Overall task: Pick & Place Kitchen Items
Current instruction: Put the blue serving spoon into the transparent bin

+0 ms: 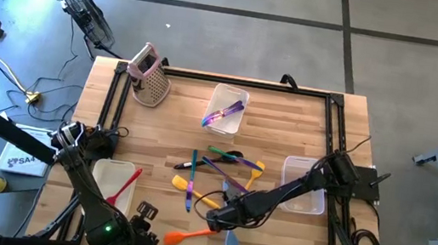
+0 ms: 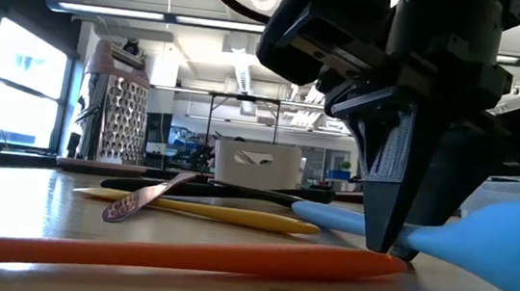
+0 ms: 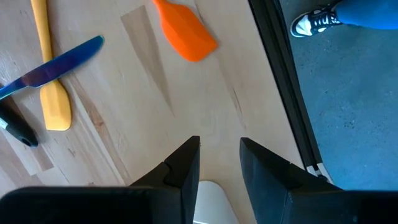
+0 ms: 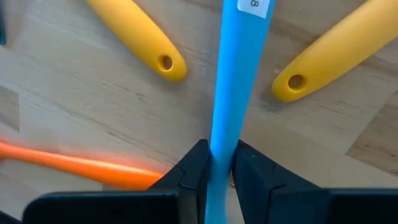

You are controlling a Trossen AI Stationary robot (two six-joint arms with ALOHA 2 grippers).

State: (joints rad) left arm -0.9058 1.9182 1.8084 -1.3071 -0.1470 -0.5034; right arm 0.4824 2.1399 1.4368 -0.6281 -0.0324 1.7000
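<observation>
My right gripper (image 4: 219,152) points down at the table's near middle (image 1: 221,217), shut on a light blue spatula (image 2: 509,259) that lies flat on the wood. An orange spatula (image 1: 186,236) lies just in front of it, its handle (image 2: 181,253) ending next to the fingertips. Two yellow utensils (image 4: 134,34) (image 4: 336,53) lie beyond with their handle ends toward the gripper. Several more coloured utensils (image 1: 226,166) are scattered at the table's middle. My left gripper (image 3: 219,143) hangs open above bare wood at the near left (image 1: 144,213), holding nothing. My right gripper pinches the blue spatula's handle (image 4: 224,124) between its two fingers. The fingers come from above, pointing down, and lie across the handle. Their tips (image 2: 388,238) reach the tabletop, and the spatula still lies on the table with its blade (image 2: 519,265) flat.
A white bin (image 1: 112,180) with a red utensil (image 1: 126,185) stands at the near left. A white bin (image 1: 228,107) with purple utensils stands at the far middle, a clear bin (image 1: 304,186) at the right, and a pink grater (image 1: 150,74) at the far left. A person's shoe (image 3: 314,22) shows beside the table.
</observation>
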